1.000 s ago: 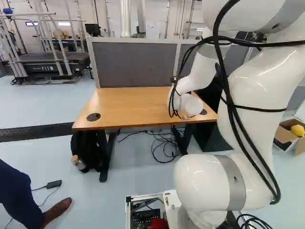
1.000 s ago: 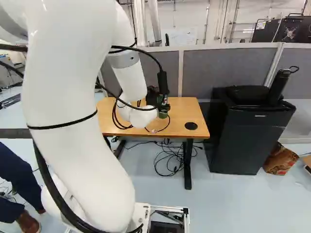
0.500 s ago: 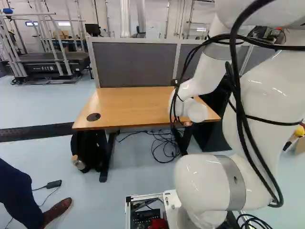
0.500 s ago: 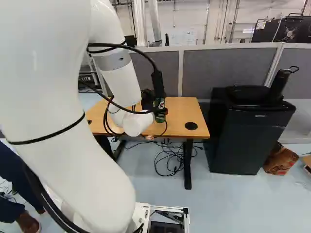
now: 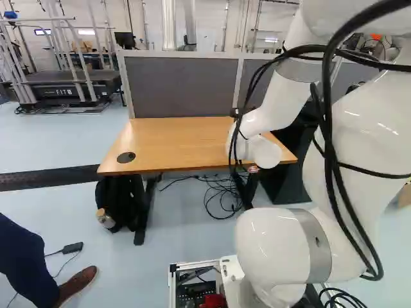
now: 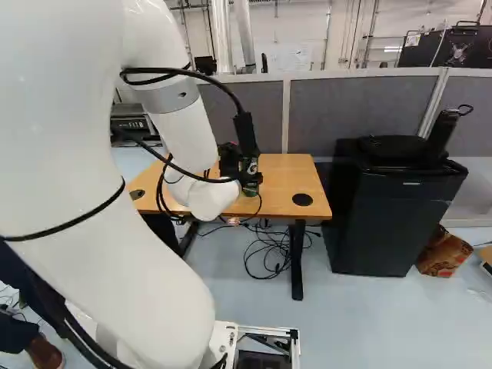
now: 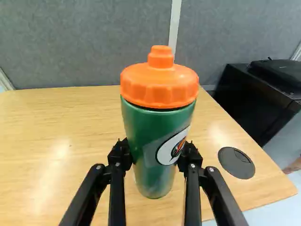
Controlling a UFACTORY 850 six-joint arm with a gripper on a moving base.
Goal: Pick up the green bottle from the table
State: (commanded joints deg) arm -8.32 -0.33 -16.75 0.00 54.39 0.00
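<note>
In the right base view, holding the green bottle (image 6: 250, 165) lid-up in the gripper (image 6: 250, 180), over the counter (image 6: 277, 181). Facing the grey partition (image 6: 346, 108) along the far edge. Leaving bare counter between bottle and right edge, around the right cable cover (image 6: 302, 199), and having the black fridge (image 6: 396, 219) standing past that edge, beside a brown bag (image 6: 443, 255).

In the left base view, reaching over the counter's right part with the white arm (image 5: 282, 102), hiding the bottle behind it. Leaving a broad bare stretch toward the left cable cover (image 5: 126, 157). Showing a black backpack (image 5: 125, 200) on the floor under the left end, carrying a drink bottle (image 5: 106, 219) at its side.

In the wrist view, gripping the bottle from two sides with the fingers (image 7: 118, 162), touching its green body below the orange lid (image 7: 159, 87). Not revealing any contents, nor whether its base is touching the counter.
</note>
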